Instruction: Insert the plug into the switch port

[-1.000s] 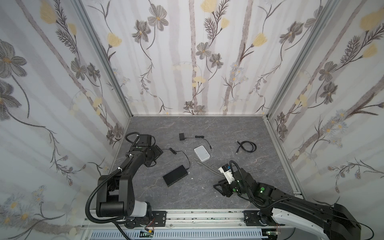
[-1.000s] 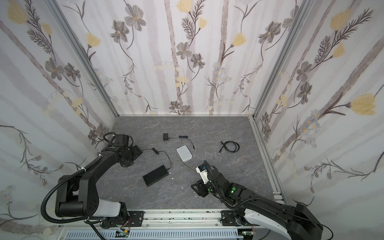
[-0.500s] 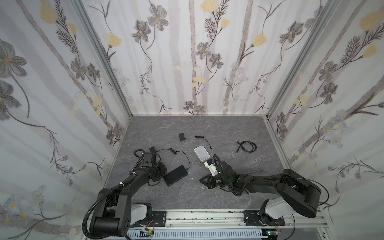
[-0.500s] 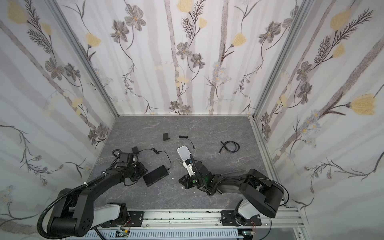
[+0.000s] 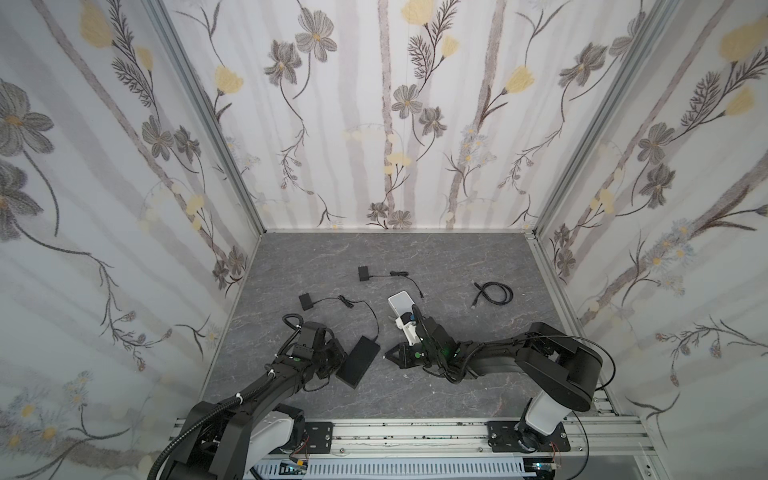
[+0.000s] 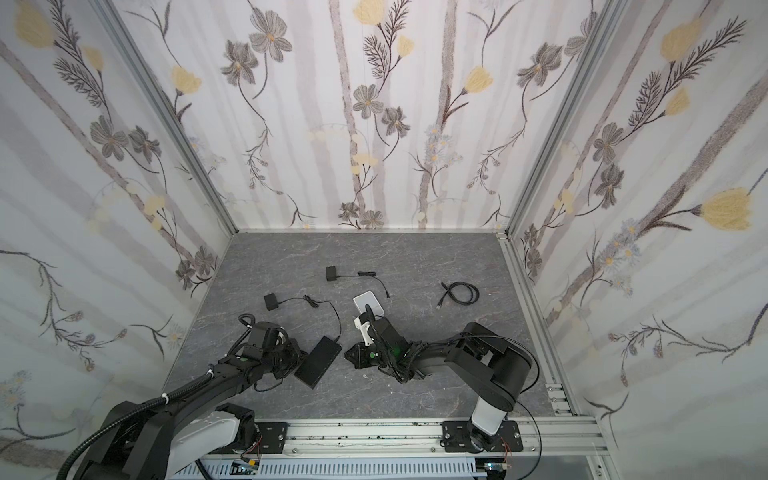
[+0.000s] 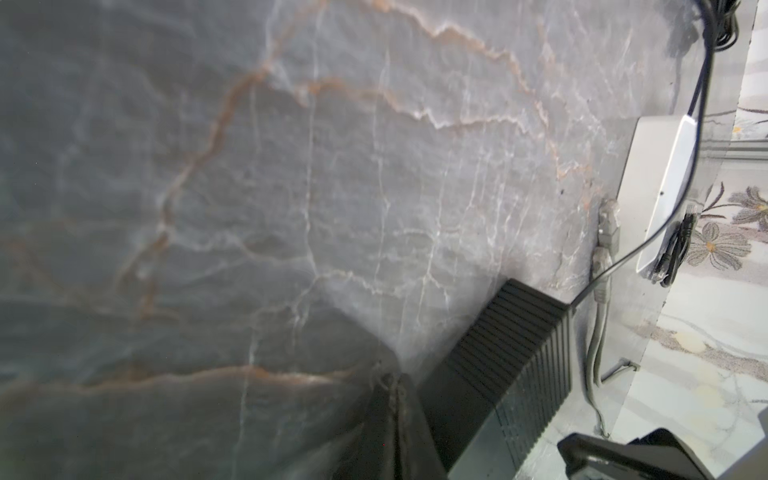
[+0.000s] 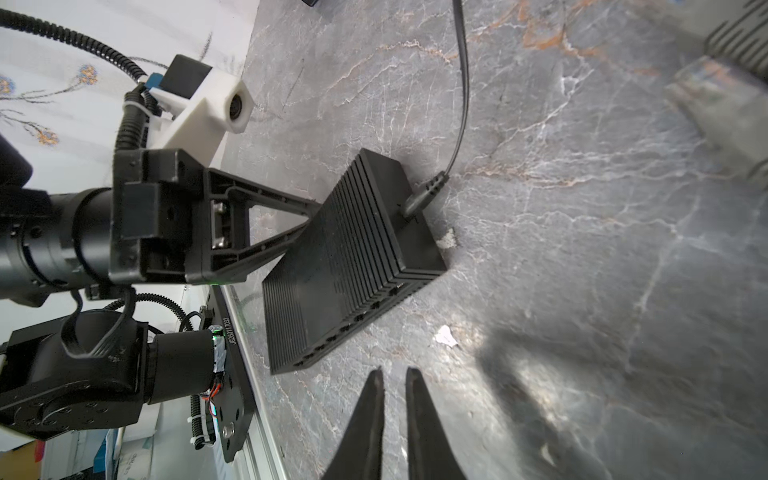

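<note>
My left gripper [image 5: 341,362] is down low on the gray table [image 5: 457,257], right at one long side of the black switch [image 5: 360,360]. Its fingers [image 7: 386,424] are squeezed flat together with nothing between them. In the right wrist view their tips look like they touch the edge of the switch, but they do not hold it.

My right gripper [image 5: 386,354] is on the other side of the switch, near it but apart. Its fingers [image 8: 365,415] are almost closed, with only a thin gap, and nothing is in the gap. They point toward the side of the switch that has the row of little ports [image 8: 353,324].

A black power cord [image 8: 461,104] is plugged into the short end of the switch.

The plug [image 7: 609,224] I need is clear and sits on the end of a gray cable [image 7: 598,332]. It lies flat on the table just beside a white box [image 5: 401,303], past the short end of the switch. Neither gripper has it. In both top views I can hardly see it next to my right arm.

Farther back lie two small black adapters [image 5: 364,274] and a black cable [image 5: 494,293] rolled in a loop, well apart from the switch.
</note>
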